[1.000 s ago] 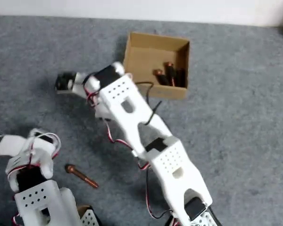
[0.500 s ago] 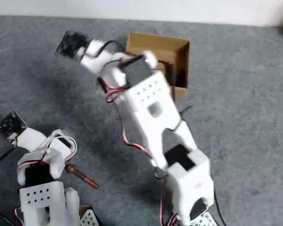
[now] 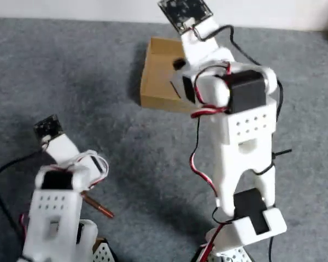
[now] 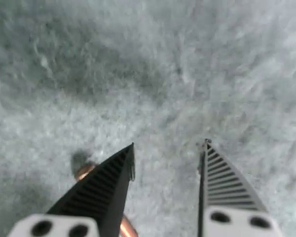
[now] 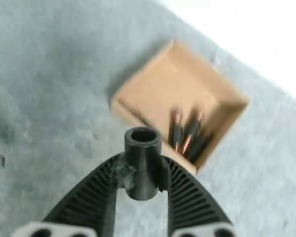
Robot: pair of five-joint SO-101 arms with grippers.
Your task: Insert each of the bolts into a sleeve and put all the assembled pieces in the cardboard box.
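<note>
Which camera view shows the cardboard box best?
The right wrist view: almost the whole cardboard box is seen from above, with assembled pieces inside, beyond the held sleeve. In the high view the right arm covers much of the box. The left wrist view faces the carpet.

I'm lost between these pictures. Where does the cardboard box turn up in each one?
High view: cardboard box at the top centre, partly behind the right arm.
Right wrist view: straight ahead, beyond the held sleeve.
Left wrist view: faces the grey carpet beside the loose bolt, away from the box.
Shared landmark: that grey carpet, under everything.
</note>
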